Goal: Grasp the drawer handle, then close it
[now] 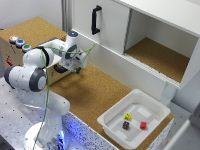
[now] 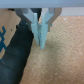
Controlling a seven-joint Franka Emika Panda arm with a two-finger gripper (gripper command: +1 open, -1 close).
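Pale-blue fingers point(image 2: 42, 30) pressed together, nothing between; gripper point(image 1: 76, 66) hovers over cork mat point(image 1: 95, 92). Drawer handle point(image 2: 17, 52), black bar, lies just beside fingertips, ungrasped. Drawer point(image 1: 56, 74) mostly hidden behind arm. Judgement: grasp and closing push both remain.

We see our white, round-jointed Panda arm point(image 1: 37, 75) folded at the elbow, its wrist reaching forward and tipped downward. At its end, our pale grey two-fingered gripper point(image 2: 41, 36) has its fingers pressed together with nothing between them.
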